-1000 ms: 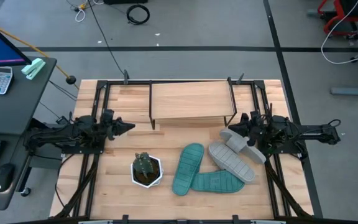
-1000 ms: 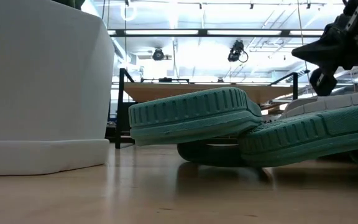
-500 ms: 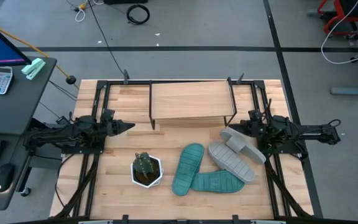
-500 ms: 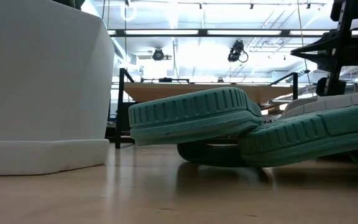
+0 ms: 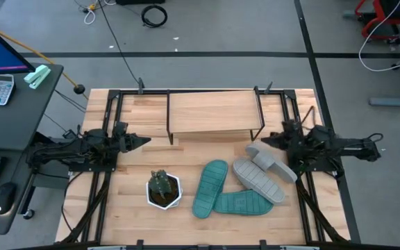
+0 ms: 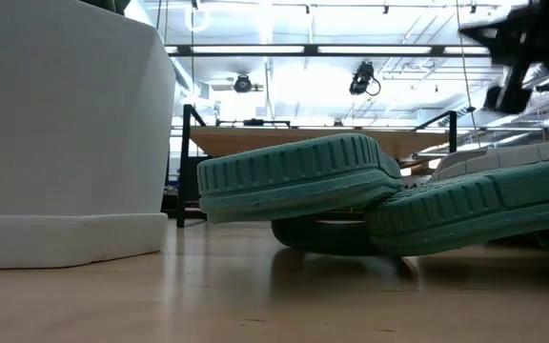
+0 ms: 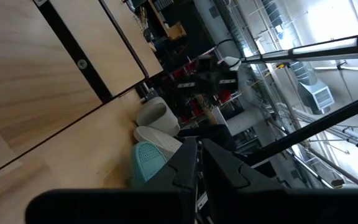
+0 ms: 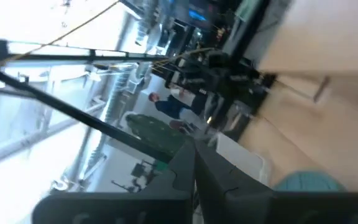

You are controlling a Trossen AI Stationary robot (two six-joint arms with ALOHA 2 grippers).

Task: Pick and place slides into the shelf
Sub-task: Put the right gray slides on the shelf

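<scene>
Two light grey slides point(image 5: 269, 161) point(image 5: 257, 179) lie at the table's right, the farther one leaning on the nearer one. Two teal slides point(image 5: 209, 186) point(image 5: 240, 203) lie in front of them, and the left one rests partly on the other, as the low view shows point(image 6: 298, 176). The shelf point(image 5: 210, 114) stands at the far middle. My right gripper point(image 5: 264, 142) is shut and empty, raised above the table just right of the farther grey slide. My left gripper point(image 5: 144, 141) is shut and empty at the left, near the shelf's left legs.
A small plant in a white pot point(image 5: 163, 189) stands near the front, left of the teal slides, and fills the left of the low view point(image 6: 65, 133). Black frame rails point(image 5: 110, 111) run along the table's edges. Bare tabletop lies between the left gripper and the slides.
My right gripper has stayed beside the farther grey slide and has risen. The slides have stayed where they were.
</scene>
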